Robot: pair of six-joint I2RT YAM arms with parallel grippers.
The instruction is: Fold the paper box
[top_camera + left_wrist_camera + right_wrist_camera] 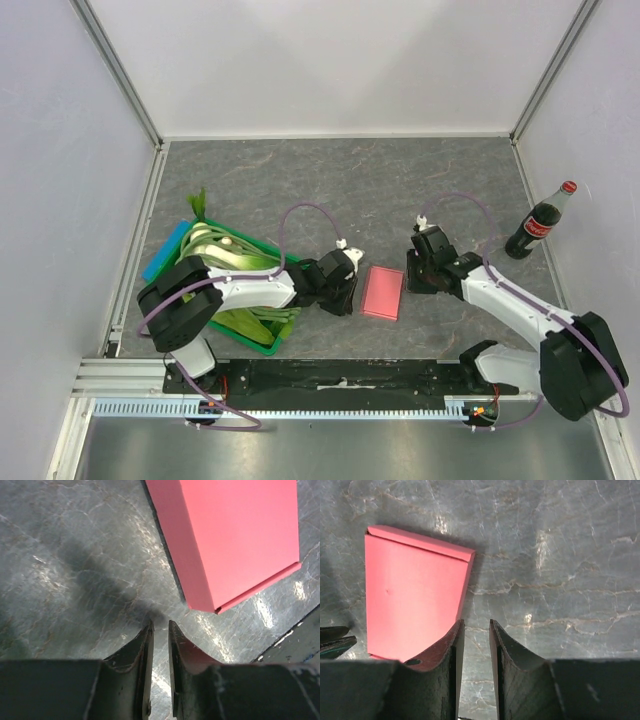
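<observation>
The paper box (383, 292) is a small pink closed card box that lies flat on the grey table between the two arms. My left gripper (349, 292) sits just left of it, apart from it. In the left wrist view the box (235, 535) lies ahead and to the right of the left gripper (161, 625), whose jaws stand a narrow gap apart with only table between them. My right gripper (414, 277) is just right of the box. In the right wrist view the right gripper (476, 622) is slightly open and empty, beside the box (415, 590).
A green crate (262, 345) of leafy vegetables stands under the left arm, with a blue flat object (165, 250) behind it. A cola bottle (540, 222) stands at the far right by the wall. The table's black front edge (295, 645) runs close to the box.
</observation>
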